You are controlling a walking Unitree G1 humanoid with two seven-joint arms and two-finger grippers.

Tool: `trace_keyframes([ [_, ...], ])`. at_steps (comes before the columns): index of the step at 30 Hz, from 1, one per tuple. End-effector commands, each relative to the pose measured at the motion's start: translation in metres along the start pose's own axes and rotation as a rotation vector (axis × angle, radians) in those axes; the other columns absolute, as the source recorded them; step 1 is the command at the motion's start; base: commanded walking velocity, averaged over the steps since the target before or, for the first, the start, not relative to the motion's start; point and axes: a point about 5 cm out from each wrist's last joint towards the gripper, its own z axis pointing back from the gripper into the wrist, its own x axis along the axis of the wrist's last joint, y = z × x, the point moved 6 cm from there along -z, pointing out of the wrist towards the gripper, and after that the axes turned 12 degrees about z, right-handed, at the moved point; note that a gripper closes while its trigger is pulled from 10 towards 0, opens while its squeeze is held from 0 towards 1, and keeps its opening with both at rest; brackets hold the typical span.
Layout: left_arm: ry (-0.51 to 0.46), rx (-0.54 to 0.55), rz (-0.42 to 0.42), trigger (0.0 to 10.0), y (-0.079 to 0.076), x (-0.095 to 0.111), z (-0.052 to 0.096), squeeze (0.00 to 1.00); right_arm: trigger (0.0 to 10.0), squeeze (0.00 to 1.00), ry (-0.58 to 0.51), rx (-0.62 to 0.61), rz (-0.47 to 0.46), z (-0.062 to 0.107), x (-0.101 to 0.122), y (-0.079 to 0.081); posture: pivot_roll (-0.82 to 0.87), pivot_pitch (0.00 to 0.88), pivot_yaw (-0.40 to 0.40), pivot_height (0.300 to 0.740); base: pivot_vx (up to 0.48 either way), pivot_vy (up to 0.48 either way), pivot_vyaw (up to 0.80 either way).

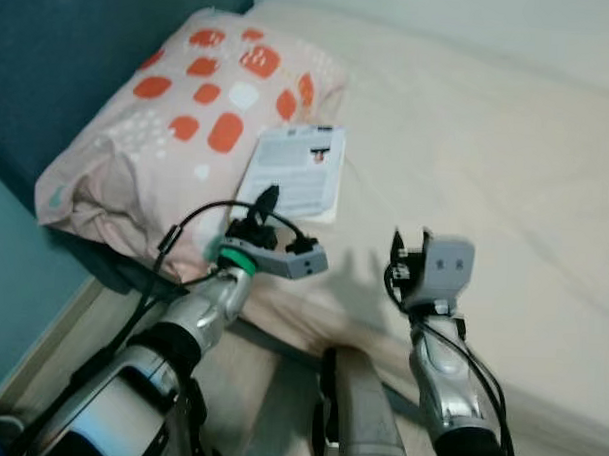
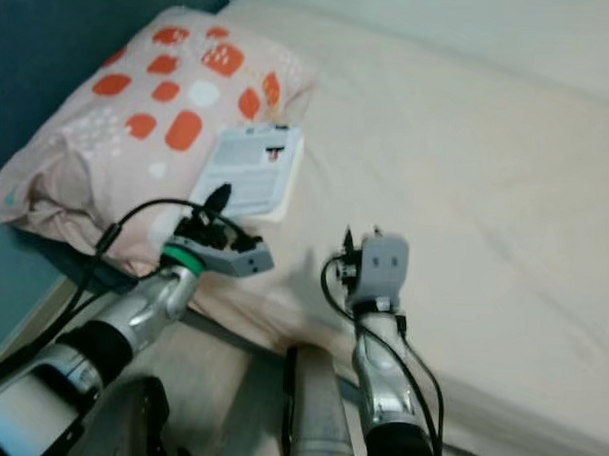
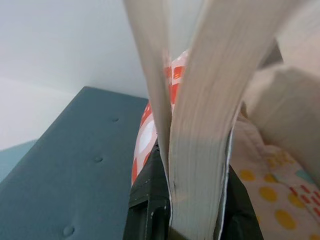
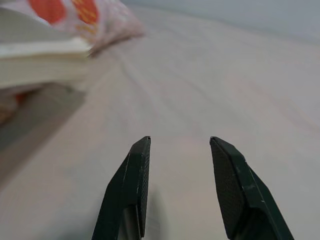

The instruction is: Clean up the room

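A book (image 1: 299,170), white-covered with printed text and a small red and black mark, is held up in the left gripper above the bed (image 1: 488,144), beside a pillow (image 1: 178,124) patterned with orange and white patches. The left gripper (image 1: 266,209) is at the book's near edge; in the left wrist view its black fingers (image 3: 150,200) are closed on the book's page block (image 3: 200,150), with the cover splayed apart above them. The right gripper (image 4: 177,187) is over the bare cream sheet, to the right of the book and apart from it, its two fingers spread with nothing between them. A dark blue padded headboard (image 1: 81,50) stands behind the pillow at far left.
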Motion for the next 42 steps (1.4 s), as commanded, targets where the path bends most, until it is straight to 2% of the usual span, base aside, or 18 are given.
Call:
trace_keyframes([
  [1,-0.024,0.012,-0.004,10.0,-0.002,0.005,0.0,0.0,10.0,0.0,0.011,-0.015,-0.007,0.002,-0.002,-0.004,-0.2,0.209,0.069,0.575,0.0,0.0,0.0],
  [4,-0.025,0.012,-0.005,10.0,-0.002,0.005,0.0,0.0,10.0,0.0,0.013,-0.015,-0.008,0.002,-0.002,-0.004,-0.2,0.209,0.069,0.575,0.0,0.0,0.0],
  [5,-0.004,-0.001,-0.03,10.0,-0.002,0.005,-0.005,0.0,10.0,0.0,0.012,-0.002,-0.009,0.003,-0.001,0.0,-0.22,0.26,0.068,0.575,0.0,0.0,0.0],
  [6,0.009,-0.015,-0.054,10.0,-0.003,0.006,-0.009,0.0,10.0,0.0,0.01,0.011,-0.01,0.005,0.0,0.005,-0.22,0.274,0.07,0.575,0.0,0.0,0.0],
  [9,0.015,-0.025,-0.071,10.0,-0.003,0.009,-0.013,0.0,10.0,0.0,0.007,0.021,-0.011,0.007,0.001,0.009,-0.23,0.279,0.072,0.575,0.0,0.0,0.0],
  [12,-0.01,-0.101,-0.108,10.0,-0.014,0.023,-0.019,0.0,10.0,0.0,0.01,0.035,-0.016,0.011,0.003,0.019,-0.23,0.299,0.081,0.575,0.0,0.0,0.0],
  [14,-0.01,-0.101,-0.109,10.0,-0.014,0.023,-0.019,0.0,10.0,0.0,0.011,0.035,-0.016,0.011,0.004,0.019,-0.23,0.299,0.081,0.575,0.0,0.0,0.0],
  [18,-0.036,-0.154,-0.126,10.0,-0.024,0.03,-0.017,0.0,10.0,0.0,0.025,0.032,-0.02,0.015,0.0,0.019,-0.23,0.316,0.091,0.575,0.0,0.0,0.0],
  [20,-0.047,-0.212,-0.157,10.0,-0.036,0.032,-0.012,0.0,10.0,0.0,0.032,0.028,-0.021,0.018,-0.001,0.019,-0.24,0.337,0.1,0.575,0.0,0.0,0.0],
  [24,-0.046,-0.263,-0.181,10.0,-0.045,0.031,-0.008,0.0,10.0,0.0,0.04,0.022,-0.02,0.021,-0.001,0.018,-0.24,0.344,0.102,0.575,0.0,0.0,0.0],
  [25,-0.042,-0.289,-0.191,10.0,-0.049,0.03,-0.005,0.69,10.0,0.0,0.042,0.019,-0.02,0.022,-0.002,0.018,-0.24,0.346,0.104,0.575,0.0,0.0,0.0],
  [26,-0.023,-0.329,-0.199,10.0,-0.055,0.025,-0.002,1.0,10.0,0.0,0.047,0.016,-0.02,0.024,-0.003,0.017,-0.24,0.353,0.106,0.575,0.0,0.0,0.0],
  [30,0.025,-0.382,-0.175,10.0,-0.06,0.017,0.002,1.0,10.0,0.0,0.056,0.014,-0.021,0.025,-0.005,0.017,-0.23,0.344,0.106,0.575,0.0,0.0,0.0],
  [36,0.028,-0.396,-0.106,10.0,-0.059,0.02,-0.001,1.0,10.0,0.0,0.053,0.015,-0.022,0.022,-0.003,0.018,-0.22,0.324,0.104,0.575,0.0,0.0,0.0],
  [37,0.007,-0.419,-0.09,10.0,-0.059,0.022,-0.001,0.0,10.0,0.0,0.048,0.014,-0.021,0.019,-0.001,0.017,-0.22,0.316,0.103,0.575,0.0,0.0,0.0],
  [42,-0.045,-0.458,-0.085,10.0,-0.052,0.017,-0.001,0.0,10.0,0.0,0.044,0.011,-0.02,0.014,0.0,0.015,-0.19,0.283,0.1,0.575,0.0,0.0,0.0],
])
